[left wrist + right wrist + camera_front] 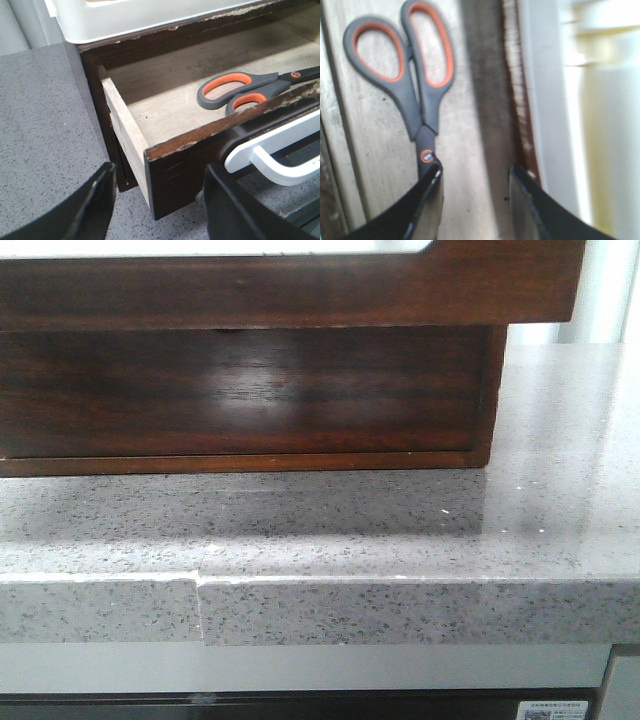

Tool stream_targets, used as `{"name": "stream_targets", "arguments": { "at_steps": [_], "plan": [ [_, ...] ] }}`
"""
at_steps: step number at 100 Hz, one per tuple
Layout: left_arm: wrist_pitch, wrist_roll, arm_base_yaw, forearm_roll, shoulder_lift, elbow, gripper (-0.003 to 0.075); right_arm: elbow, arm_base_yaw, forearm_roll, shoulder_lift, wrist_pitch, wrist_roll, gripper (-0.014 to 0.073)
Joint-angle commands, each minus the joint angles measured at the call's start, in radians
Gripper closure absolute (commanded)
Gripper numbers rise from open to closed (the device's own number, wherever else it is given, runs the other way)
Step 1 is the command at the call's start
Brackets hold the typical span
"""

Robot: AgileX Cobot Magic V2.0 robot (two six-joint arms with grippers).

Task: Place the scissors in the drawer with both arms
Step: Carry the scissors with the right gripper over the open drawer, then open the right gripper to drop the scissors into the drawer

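The drawer point(175, 165) is pulled out, with a dark brown front and a pale inside. It also shows at the top of the front view point(300, 290). The scissors point(240, 90), grey with orange handle loops, lie flat on the drawer floor. My left gripper point(157, 200) is open and empty, its fingers on either side of the drawer's front corner, low over the counter. My right gripper point(475, 185) is open and empty just above the drawer floor, beside the scissors point(415, 95). One fingertip hides the blades past the pivot. Neither gripper shows in the front view.
A white tray point(125, 20) sits on top of the cabinet above the drawer. A taller dark drawer front point(240, 390) sits below the open drawer. The grey speckled counter point(400, 530) runs to a front edge. A white bar on a black mount point(280, 150) stands before the drawer front.
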Motion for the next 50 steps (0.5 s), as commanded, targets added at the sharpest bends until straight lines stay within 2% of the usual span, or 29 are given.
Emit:
{"name": "stream_targets", "arguments": {
  "at_steps": [1,15,25,39,50],
  "plan": [
    [-0.069,-0.010,-0.007,-0.026,0.008,-0.025,0.0355,-0.038,-0.001,-0.035,-0.087,0.023,0.066,0.0310],
    [-0.069,-0.010,-0.007,-0.026,0.008,-0.025,0.0355,-0.021,-0.016,-0.035,-0.175,0.043,0.175,0.0310],
    [-0.069,-0.010,-0.007,-0.026,0.008,-0.025,0.0355,0.048,-0.056,-0.035,-0.255,0.018,0.263,0.0310],
    [-0.069,-0.010,-0.007,-0.026,0.008,-0.025,0.0355,0.223,-0.168,-0.033,-0.378,-0.087,0.417,0.0310],
    [-0.069,-0.010,-0.007,-0.026,0.008,-0.025,0.0355,0.384,-0.296,-0.020,-0.481,-0.210,0.520,0.0310]
  ]
}}
